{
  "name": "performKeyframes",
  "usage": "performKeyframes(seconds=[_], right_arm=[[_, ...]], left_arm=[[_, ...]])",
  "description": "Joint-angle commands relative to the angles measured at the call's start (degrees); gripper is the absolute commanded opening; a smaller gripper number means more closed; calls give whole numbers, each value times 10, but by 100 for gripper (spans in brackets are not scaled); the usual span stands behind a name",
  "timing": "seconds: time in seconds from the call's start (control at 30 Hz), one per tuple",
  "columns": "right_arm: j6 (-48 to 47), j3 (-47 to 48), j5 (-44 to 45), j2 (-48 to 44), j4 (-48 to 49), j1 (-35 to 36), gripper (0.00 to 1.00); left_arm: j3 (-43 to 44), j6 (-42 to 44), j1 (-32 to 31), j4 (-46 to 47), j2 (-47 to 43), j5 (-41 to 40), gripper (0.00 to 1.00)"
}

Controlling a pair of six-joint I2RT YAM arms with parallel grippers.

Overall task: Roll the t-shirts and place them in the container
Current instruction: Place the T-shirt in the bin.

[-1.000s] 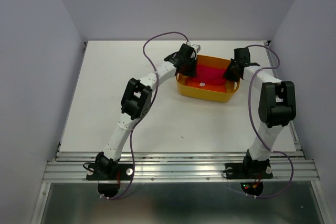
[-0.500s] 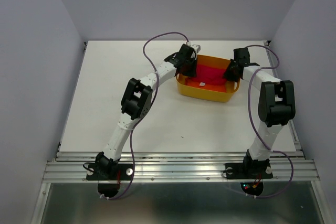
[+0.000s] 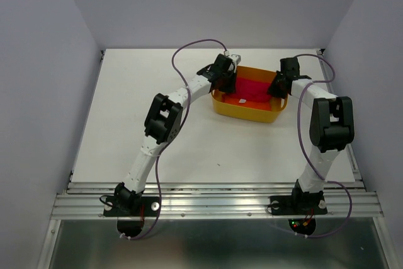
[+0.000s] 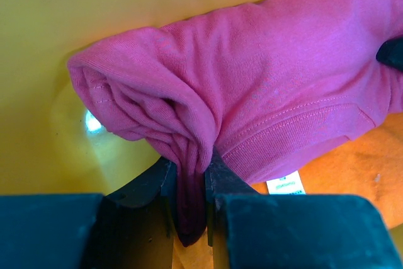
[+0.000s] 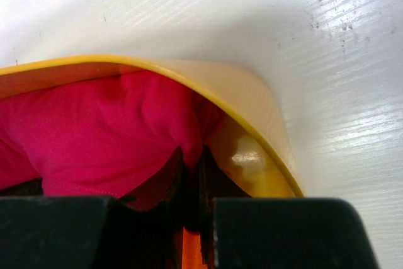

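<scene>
Yellow tub point(image 3: 249, 114) sits on the white table point(image 3: 157, 92), far side, right of centre. Both arms reach into it from opposite ends.

Crimson t-shirt point(image 3: 255, 90) lies inside the tub, bunched, spanning from the left end to the right end.

Left gripper point(image 3: 225, 83) is at the tub's left end. In the left wrist view its jaws are narrow and pinch a gathered fold of the crimson t-shirt point(image 4: 252, 80) between the fingertips point(image 4: 189, 174), with cloth hanging down through the gap. The shirt's rolled, layered edge bulges to the left against the tub's inner wall point(image 4: 75, 17).

Orange shirt point(image 4: 352, 174) lies flat under the crimson one, showing at lower right. A white tag point(image 4: 284, 184) sits at the seam where the two meet.

Right gripper point(image 3: 277, 86) is at the tub's right end. In the right wrist view point(image 5: 192, 174) the jaws are almost together, clamped on a thin pinch of the crimson t-shirt point(image 5: 101, 130) just inside the tub rim point(image 5: 252, 102), with bare table point(image 5: 283, 29) beyond.

Purple cable point(image 3: 189, 48) loops over the left arm.
</scene>
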Motion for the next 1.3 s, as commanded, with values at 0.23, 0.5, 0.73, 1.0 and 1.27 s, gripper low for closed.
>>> performKeyframes(seconds=[0.23,0.5,0.73,1.0,1.27], right_arm=[[-15,-9,18,-34,1,-7,1],[-19,-11,16,-61,0,-7,1],[-21,3,18,-43,0,-7,1],[-24,11,31,-16,0,-7,1],[-26,23,57,-22,0,-7,1]], left_arm=[[-44,29,-5,-23,-66,-7,0],[-78,27,-7,-10,-106,-8,0],[-54,18,-6,-13,-88,-4,0],[-40,14,-5,-5,-52,-4,0],[-20,14,-4,-5,-55,-22,0]])
